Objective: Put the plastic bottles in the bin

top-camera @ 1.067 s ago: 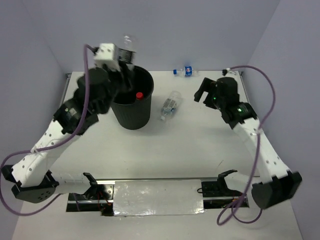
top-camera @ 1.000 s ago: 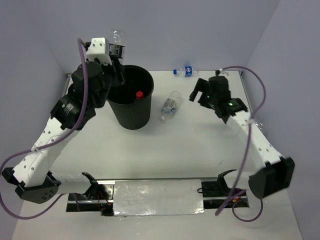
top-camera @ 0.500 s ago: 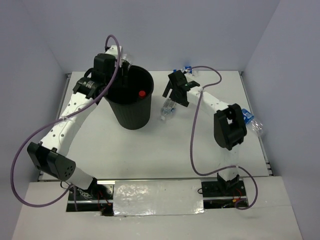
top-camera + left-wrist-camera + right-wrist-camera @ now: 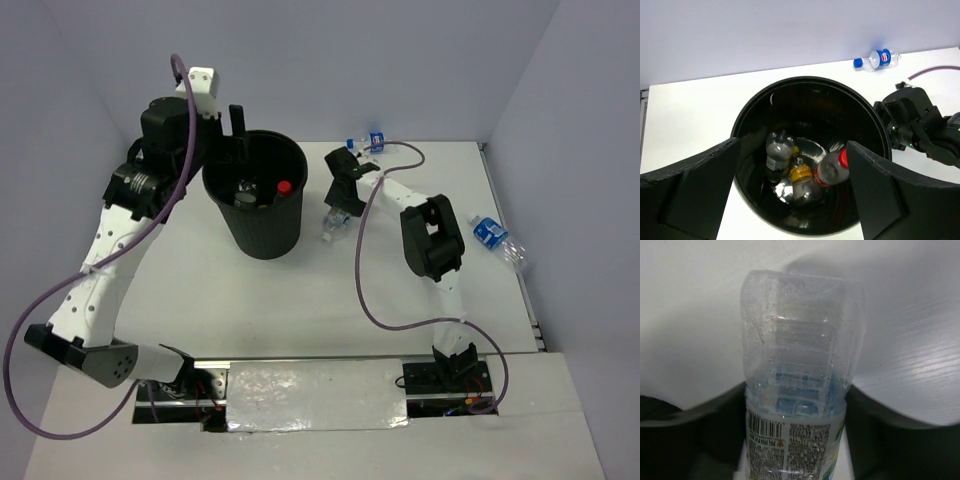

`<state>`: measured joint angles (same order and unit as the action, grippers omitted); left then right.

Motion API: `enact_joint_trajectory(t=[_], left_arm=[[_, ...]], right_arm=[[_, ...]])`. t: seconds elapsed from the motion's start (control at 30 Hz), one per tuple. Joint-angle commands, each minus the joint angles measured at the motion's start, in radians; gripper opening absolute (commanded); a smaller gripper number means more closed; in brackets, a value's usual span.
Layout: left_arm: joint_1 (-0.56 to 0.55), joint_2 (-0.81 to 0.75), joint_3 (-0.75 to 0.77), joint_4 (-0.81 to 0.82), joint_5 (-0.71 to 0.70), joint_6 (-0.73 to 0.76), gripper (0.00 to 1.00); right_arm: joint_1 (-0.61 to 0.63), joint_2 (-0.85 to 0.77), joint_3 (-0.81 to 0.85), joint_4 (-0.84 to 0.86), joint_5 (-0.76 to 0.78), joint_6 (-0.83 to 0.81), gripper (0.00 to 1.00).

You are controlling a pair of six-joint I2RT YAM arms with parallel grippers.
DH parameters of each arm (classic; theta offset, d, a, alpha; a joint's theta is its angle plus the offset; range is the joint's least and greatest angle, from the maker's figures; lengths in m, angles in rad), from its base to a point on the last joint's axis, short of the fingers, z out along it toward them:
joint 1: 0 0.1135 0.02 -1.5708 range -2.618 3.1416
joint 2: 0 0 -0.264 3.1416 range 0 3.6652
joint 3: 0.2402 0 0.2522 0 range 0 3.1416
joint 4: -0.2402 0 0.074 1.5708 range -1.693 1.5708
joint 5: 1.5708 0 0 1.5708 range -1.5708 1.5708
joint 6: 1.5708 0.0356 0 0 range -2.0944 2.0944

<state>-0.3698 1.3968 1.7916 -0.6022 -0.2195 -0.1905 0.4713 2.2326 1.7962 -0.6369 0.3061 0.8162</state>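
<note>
The right gripper (image 4: 797,425) straddled the bottle (image 4: 800,365) at the bin's (image 4: 262,225) 3 o'clock, contact unclear; a square mid-label squeeze was needed. The left gripper (image 4: 792,167) gaped wide.

I see a white table (image 4: 330,300) filling the middle of the frame, pale lilac walls (image 4: 400,60) across the top, and a shiny metal plate (image 4: 315,395) along the bottom centre.

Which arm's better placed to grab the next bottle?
Right. The right gripper straddles the bottle lying on the table beside the bin; whether it has clamped is unclear. The left gripper hangs open over the bin, holding nothing.
</note>
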Motion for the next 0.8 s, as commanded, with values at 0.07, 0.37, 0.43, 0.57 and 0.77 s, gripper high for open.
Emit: enact_joint_trajectory(t=[0.07,0.37,0.43,0.57,0.77], left_arm=[[0.000,-0.187,-0.182,0.028,-0.073,-0.111,0.99],[-0.003,-0.637,-0.773,0.111,0.006,-0.410,0.99],[-0.001,-0.683,-0.823,0.081,0.014,-0.431,0.99],[-0.003,-0.731,-0.859,0.009,0.026,-0.443,0.99],[-0.003,-0.733,-0.841,0.002,0.036,-0.418,0.99]], right_arm=[[-0.034,-0.144,-0.041,0.013,0.063,-0.078,0.53],[-0.027,-0.527,0.208,0.106,0.010,-0.483,0.47],[0.021,-0.530,0.282,0.126,-0.002,-0.563,0.50],[0.147,-0.414,0.516,0.103,-0.114,-0.661,0.51],[0.267,-0.271,0.609,0.138,-0.165,-0.620,0.59]])
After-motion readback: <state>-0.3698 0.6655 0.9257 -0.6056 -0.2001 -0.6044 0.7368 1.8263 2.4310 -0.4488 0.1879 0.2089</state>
